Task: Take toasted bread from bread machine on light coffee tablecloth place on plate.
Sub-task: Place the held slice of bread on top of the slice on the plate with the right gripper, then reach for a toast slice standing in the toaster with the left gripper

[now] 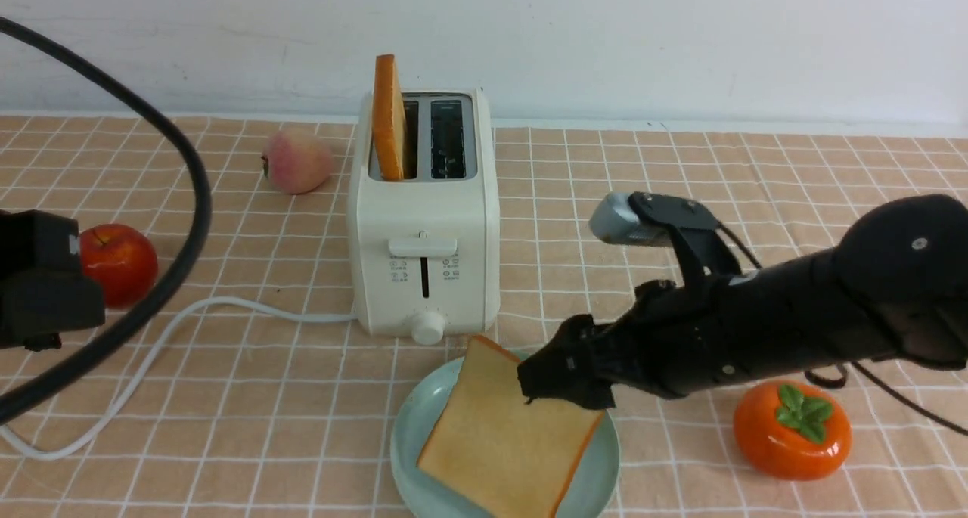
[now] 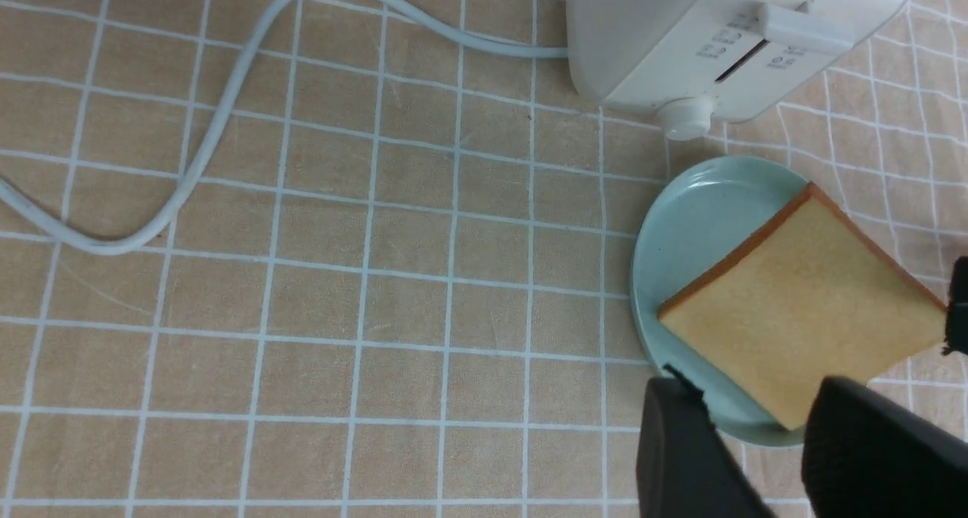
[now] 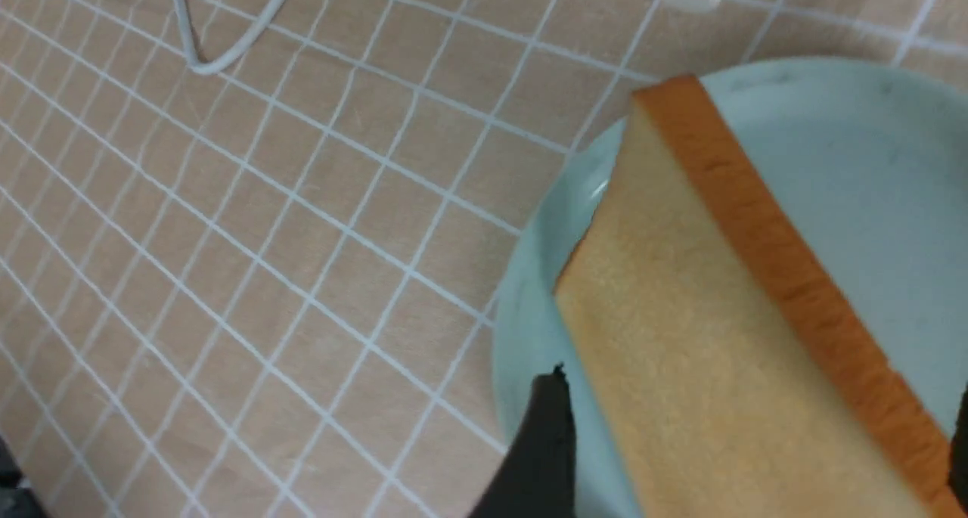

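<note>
Plated slice: golden-tan square slice of toasted bread [image 1: 503,435] rests on the round pale mint-green plate [image 1: 408,435], set just before the cream-white boxy bread machine [image 1: 423,223], likely for a short carry.
Remaining slice: matching slice [image 1: 389,117] stands proud in the machine's left slot, easy to pinch.
Base: peach-tan gridded tablecloth [image 1: 681,170].
Right gripper [image 1: 563,388]: fingers flank the plated slice; pinching or released, cannot tell.
Left gripper [image 2: 752,397]: parted, empty.

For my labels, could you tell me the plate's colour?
The plate is pale mint green; left wrist view.
</note>
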